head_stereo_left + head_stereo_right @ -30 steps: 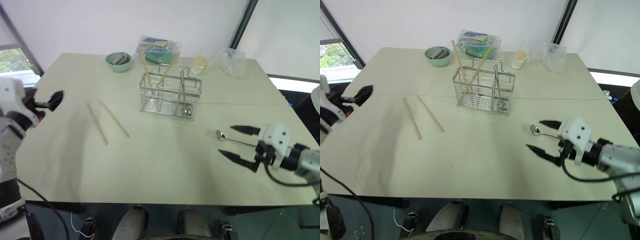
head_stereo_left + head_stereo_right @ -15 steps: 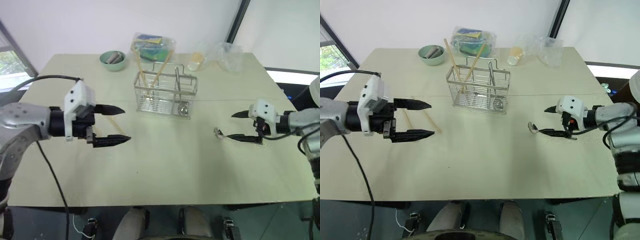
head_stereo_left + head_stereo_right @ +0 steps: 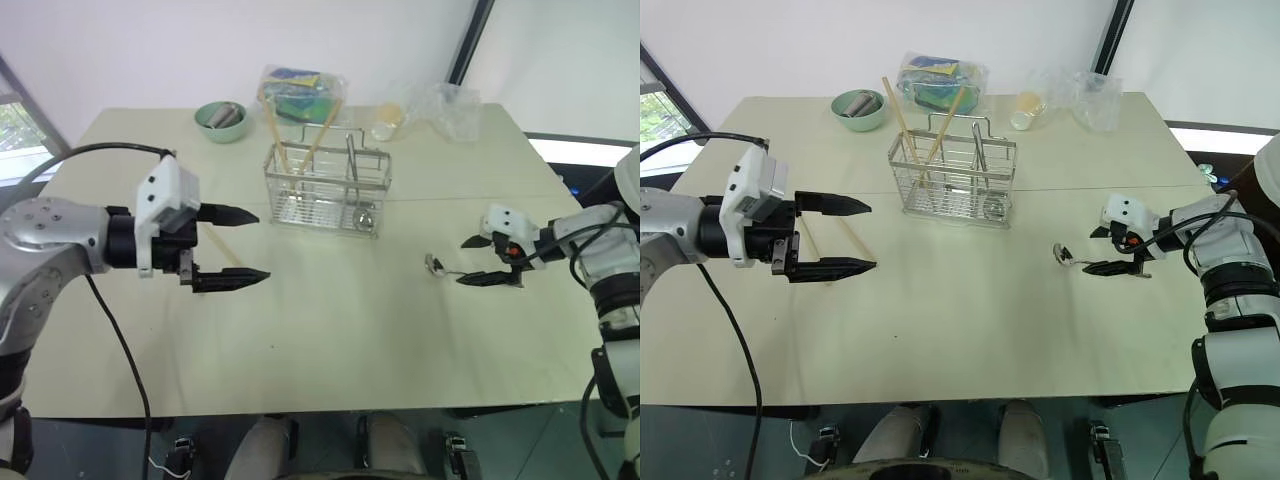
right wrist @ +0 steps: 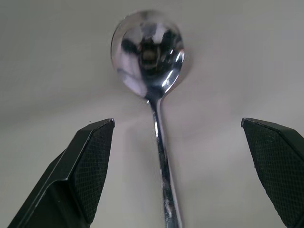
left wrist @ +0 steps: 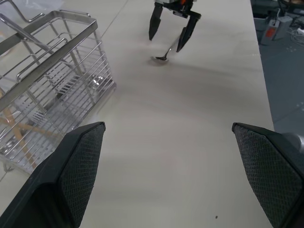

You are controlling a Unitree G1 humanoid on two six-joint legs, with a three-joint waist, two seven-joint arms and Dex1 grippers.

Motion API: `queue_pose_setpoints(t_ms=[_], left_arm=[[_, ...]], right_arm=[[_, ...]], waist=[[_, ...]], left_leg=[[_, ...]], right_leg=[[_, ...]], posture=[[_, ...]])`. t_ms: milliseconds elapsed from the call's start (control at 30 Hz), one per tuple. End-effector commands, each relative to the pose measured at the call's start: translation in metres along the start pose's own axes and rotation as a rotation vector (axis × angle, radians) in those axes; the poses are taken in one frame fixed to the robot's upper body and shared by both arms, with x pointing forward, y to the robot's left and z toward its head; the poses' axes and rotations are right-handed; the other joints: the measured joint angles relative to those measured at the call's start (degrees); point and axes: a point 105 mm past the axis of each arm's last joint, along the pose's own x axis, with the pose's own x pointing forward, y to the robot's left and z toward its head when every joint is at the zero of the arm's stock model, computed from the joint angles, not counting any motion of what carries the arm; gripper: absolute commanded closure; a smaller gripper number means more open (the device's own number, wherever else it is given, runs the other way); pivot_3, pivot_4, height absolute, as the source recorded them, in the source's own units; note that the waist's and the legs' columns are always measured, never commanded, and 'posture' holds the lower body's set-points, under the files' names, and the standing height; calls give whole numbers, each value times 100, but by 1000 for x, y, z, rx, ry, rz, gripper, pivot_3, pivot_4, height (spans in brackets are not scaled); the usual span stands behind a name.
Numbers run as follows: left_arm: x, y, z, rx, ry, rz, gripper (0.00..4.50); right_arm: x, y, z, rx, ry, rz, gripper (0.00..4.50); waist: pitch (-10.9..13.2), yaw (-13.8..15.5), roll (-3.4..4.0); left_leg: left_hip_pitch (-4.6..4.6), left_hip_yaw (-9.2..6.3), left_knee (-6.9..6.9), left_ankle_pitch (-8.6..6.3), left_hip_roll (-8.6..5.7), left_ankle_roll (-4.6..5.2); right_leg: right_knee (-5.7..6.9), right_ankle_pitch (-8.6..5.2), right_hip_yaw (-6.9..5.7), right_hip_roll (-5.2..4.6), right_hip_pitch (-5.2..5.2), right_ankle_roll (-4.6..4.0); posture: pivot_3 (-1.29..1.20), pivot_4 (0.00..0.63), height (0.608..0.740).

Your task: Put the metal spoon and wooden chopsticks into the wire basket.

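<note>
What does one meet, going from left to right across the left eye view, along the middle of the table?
left pincer → wire basket → metal spoon → right pincer

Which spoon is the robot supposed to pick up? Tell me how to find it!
Find the shiny wire basket in the middle of the pale table. Look toward the robot's right side: the metal spoon lies flat on the tabletop, its handle between the two open black fingers of the right pincer. It is the small silver thing lying loose there, not standing in the basket.
</note>
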Motion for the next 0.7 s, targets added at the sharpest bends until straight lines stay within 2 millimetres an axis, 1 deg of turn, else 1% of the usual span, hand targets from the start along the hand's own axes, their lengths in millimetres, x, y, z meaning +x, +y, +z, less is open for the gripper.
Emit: queue_pose_setpoints(t_ms=[33, 67, 133, 167, 267, 300, 333, 500, 600, 633, 700], left_arm=[[-6, -1, 14, 56, -17, 27, 0], [-6, 0, 15, 59, -19, 34, 0], [-6, 1, 17, 62, -23, 42, 0], [-6, 1, 18, 63, -26, 45, 0], [-6, 2, 23, 66, -41, 54, 0], [-6, 3, 25, 69, -44, 58, 0], [-6, 3, 26, 71, -46, 60, 0], [-7, 8, 31, 76, -60, 75, 0], [-8, 13, 31, 78, -63, 87, 0], [-9, 15, 31, 77, -66, 96, 0], [-10, 20, 32, 77, -74, 119, 0]], right_arm=[[-3, -6, 6, -23, 6, -20, 637], [-2, -5, 5, -24, 16, -12, 856], [0, -2, 2, -32, 36, 1, 1906], [1, -1, 0, -33, 41, 7, 2307], [2, 1, -1, -14, 48, 26, 3995], [3, 2, -1, -8, 48, 32, 4375], [3, 3, -1, -7, 48, 35, 4445], [3, 1, 1, -6, 37, 24, 4445], [1, 4, 8, -53, -6, 38, 4445], [0, 9, 16, -86, -51, 59, 4445], [-6, 23, 43, -138, -186, 112, 4445]], waist=[[0, -4, 0], [0, -4, 0], [0, -5, 0], [0, -5, 0], [-2, -5, -3], [-2, -4, -3], [-3, -4, -5], [-5, -1, -8], [-5, -7, -8], [-5, -7, -8], [-4, -5, -7]], left_leg=[[1, 0, 0, 0, 0, 0], [2, 0, 0, 0, 0, 0], [3, 0, 1, 1, 0, -1], [4, 0, 1, 1, 0, -1], [6, -1, 3, 1, 0, -2], [8, -1, 3, 1, 0, -2], [11, 0, 3, 1, 0, -2], [16, -2, 3, 1, 0, -2], [18, -1, 3, 1, -1, -2], [17, -1, 3, 1, -1, -2], [16, -3, 3, 1, 0, -2]], right_leg=[[0, 0, 0, 0, 0, 0], [2, 0, 1, 0, 0, 0], [3, 0, 0, 0, 0, 0], [4, 0, 1, 0, 1, 1], [7, 0, 1, 2, 3, 1], [7, 0, 1, 2, 5, 1], [7, 0, 1, 2, 7, 1], [9, 0, 1, 3, 13, 1], [10, 1, 2, 2, 14, 1], [13, 1, 2, 2, 12, 1], [16, 2, 2, 3, 11, 3]], posture=[[0, 150, 643], [0, 150, 643], [0, 150, 643], [0, 150, 643], [0, 150, 643], [0, 150, 643], [0, 150, 643], [0, 150, 643], [0, 150, 643], [0, 150, 643], [0, 150, 643]])
